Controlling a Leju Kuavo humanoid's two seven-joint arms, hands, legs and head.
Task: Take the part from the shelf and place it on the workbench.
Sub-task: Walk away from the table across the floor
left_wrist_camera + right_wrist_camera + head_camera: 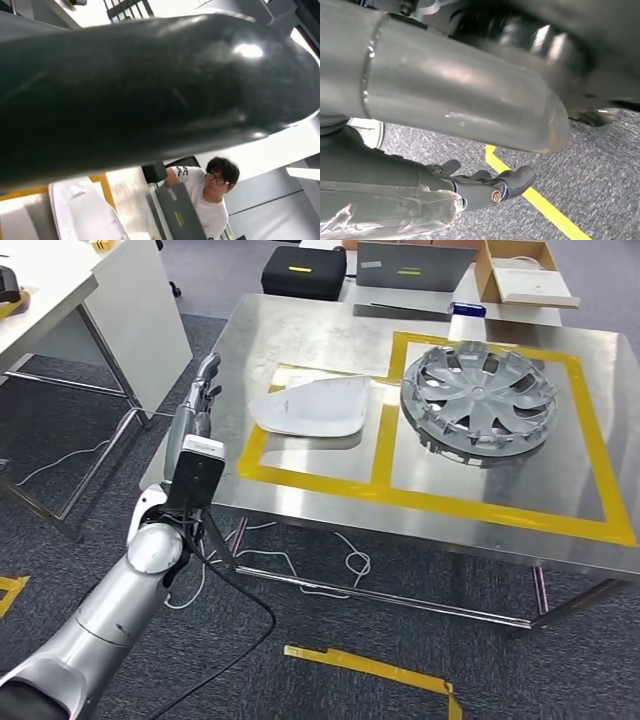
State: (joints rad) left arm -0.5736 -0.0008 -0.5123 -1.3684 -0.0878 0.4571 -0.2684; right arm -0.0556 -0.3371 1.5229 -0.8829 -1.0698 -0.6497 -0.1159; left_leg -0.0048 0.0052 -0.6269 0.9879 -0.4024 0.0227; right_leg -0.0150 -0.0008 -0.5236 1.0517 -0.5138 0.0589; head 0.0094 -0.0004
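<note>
White part (313, 406) lies flat on the workbench (468, 515) in the left yellow-taped box beside a hubcap (479, 400), left hand (198, 400) raised just off the bench's left edge, fingers apart and empty, right hand (486, 185) hanging over carpet, fingers loosely extended, holding nothing.

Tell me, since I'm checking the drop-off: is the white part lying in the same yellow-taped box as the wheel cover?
No, the white part lies in the smaller taped box beside the wheel cover, with a yellow tape line between them.
</note>
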